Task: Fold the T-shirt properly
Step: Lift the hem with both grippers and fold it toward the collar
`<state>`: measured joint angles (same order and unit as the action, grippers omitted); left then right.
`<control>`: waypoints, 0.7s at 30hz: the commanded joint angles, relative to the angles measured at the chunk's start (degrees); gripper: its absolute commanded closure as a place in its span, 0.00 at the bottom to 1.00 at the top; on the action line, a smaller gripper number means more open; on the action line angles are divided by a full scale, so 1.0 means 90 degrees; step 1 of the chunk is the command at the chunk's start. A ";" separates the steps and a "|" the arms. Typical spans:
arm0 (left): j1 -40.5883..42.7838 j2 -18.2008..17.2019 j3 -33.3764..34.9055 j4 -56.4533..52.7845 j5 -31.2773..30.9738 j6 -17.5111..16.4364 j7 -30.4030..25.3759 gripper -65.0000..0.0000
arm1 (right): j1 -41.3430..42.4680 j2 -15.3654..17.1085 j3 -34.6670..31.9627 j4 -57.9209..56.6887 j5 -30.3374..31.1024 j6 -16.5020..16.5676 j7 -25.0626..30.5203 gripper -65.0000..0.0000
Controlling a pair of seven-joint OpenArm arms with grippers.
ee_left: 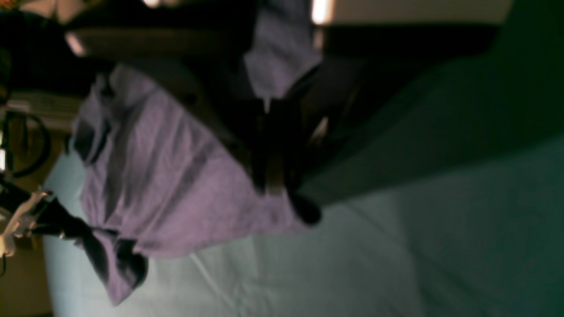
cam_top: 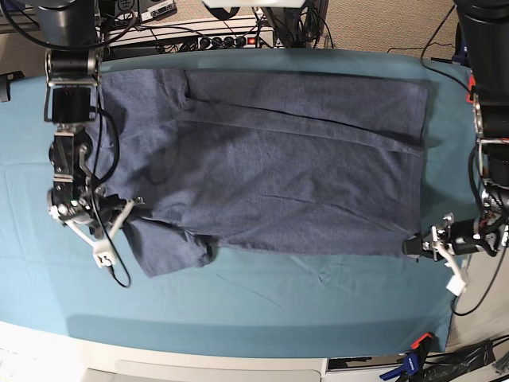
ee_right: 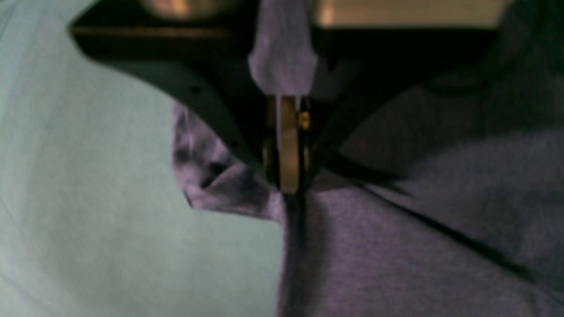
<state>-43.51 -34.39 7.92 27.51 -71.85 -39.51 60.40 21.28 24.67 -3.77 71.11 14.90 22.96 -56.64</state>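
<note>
T-shirt (cam_top: 278, 167), heathered blue-grey cotton, lies creased and roughly rectangular.

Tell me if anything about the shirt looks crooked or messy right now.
Yes. The T-shirt lies mostly flat on the teal table cloth, but its sleeve near the right end effector is bunched and sticks out past the lower edge.

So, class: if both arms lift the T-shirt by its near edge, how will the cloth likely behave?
The T-shirt will probably sag between the grips, since it already creases and bunches near the right gripper. It looks light and thin. It may drag over the table cloth rather than slide as one sheet.
</note>
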 commanded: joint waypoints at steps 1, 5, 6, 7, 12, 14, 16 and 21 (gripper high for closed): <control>-0.0189 -0.0182 -0.0024 0.0100 -0.0199 -0.0055 -0.0066 1.00 | 0.0095 0.0151 0.0129 0.0231 -0.0032 -0.0015 0.0053 1.00; -0.0087 -0.0369 -0.0027 0.0100 -0.0624 -0.0055 0.0158 1.00 | -0.0265 0.0248 0.0236 0.0736 0.0078 0.0022 -0.0085 1.00; -0.0034 -0.0403 -0.0027 0.0100 -0.0736 -0.0055 0.0204 1.00 | -0.0357 0.0260 0.0236 0.0865 0.0078 0.0019 -0.0097 1.00; 0.0017 -0.0432 -0.0027 0.0102 -0.0814 -0.0055 0.0245 1.00 | -0.0452 0.0257 0.0236 0.0986 0.0078 0.0022 -0.0114 1.00; 0.0313 -0.0529 -0.0027 0.0102 -0.1319 -0.0055 0.0515 1.00 | -0.0947 0.0262 0.0236 0.1596 0.0051 0.0022 -0.0194 1.00; 0.0413 -0.0539 -0.0027 0.0102 -0.1387 -0.0055 0.0534 1.00 | -0.1134 0.0260 0.0236 0.1838 0.0015 0.0019 -0.0214 1.00; 0.0500 -0.0537 -0.0027 0.0102 -0.1461 -0.0055 0.0593 1.00 | -0.1319 0.0260 0.0236 0.2069 -0.0053 0.0017 -0.0233 1.00; 0.0714 -0.0551 -0.0027 0.0119 -0.1461 -0.0055 0.0867 1.00 | -0.1821 0.0260 0.0391 0.2652 -0.0158 0.0012 -0.0294 1.00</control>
<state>-35.48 -37.95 7.92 27.77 -83.59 -39.51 68.62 3.79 25.85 -0.95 93.91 13.50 23.44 -59.81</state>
